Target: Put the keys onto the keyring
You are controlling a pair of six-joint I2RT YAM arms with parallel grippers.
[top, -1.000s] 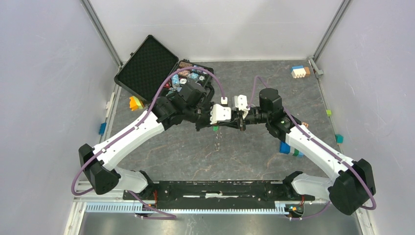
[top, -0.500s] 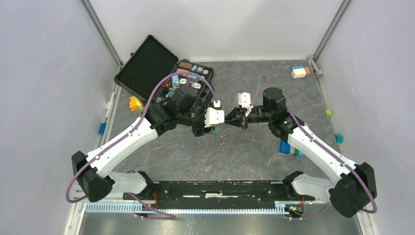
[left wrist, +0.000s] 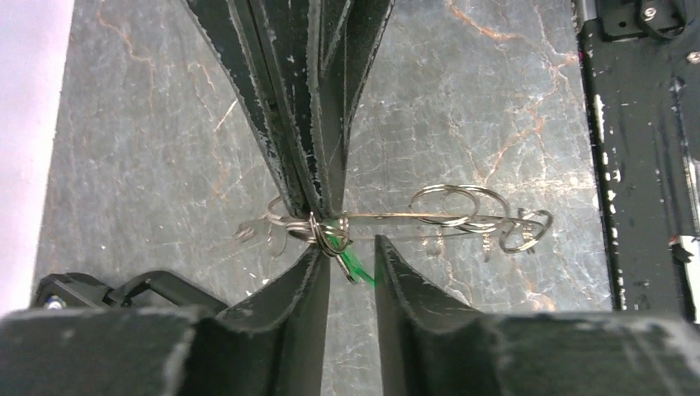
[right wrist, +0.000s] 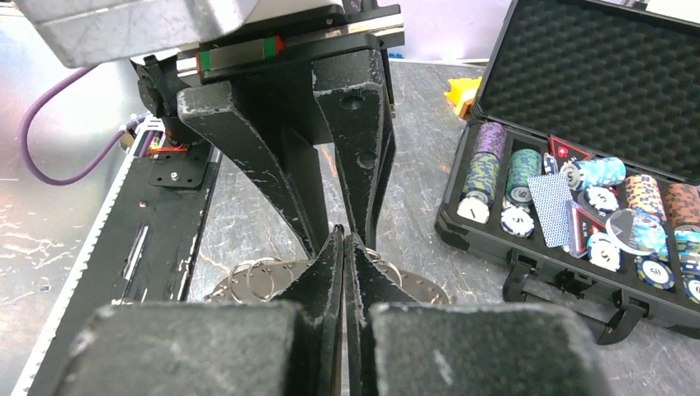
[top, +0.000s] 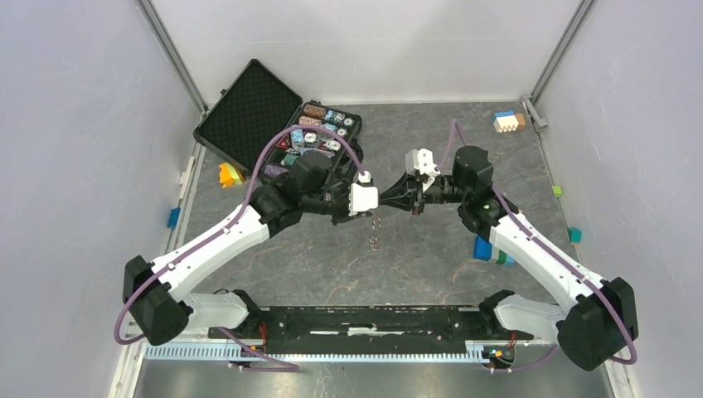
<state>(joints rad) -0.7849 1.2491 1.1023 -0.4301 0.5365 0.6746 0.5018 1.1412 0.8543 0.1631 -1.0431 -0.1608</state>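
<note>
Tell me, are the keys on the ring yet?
Almost, it seems. Done: the green key looks hooked onto the keyring. In hand: the right gripper pinches the keyring; the left gripper stands open around the key. Left: checking it holds, then setting everything down.

The left arm (top: 220,236) and right arm (top: 530,249) stretch inward, tips nearly meeting. The left gripper (left wrist: 353,247) has its fingers slightly parted; the right gripper (right wrist: 344,239) is pinched tight.

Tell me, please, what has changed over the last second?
The left gripper opened and drew back leftward; the right gripper edged slightly rightward. The right gripper stayed shut on the keyring, and the green key stayed by it.
</note>
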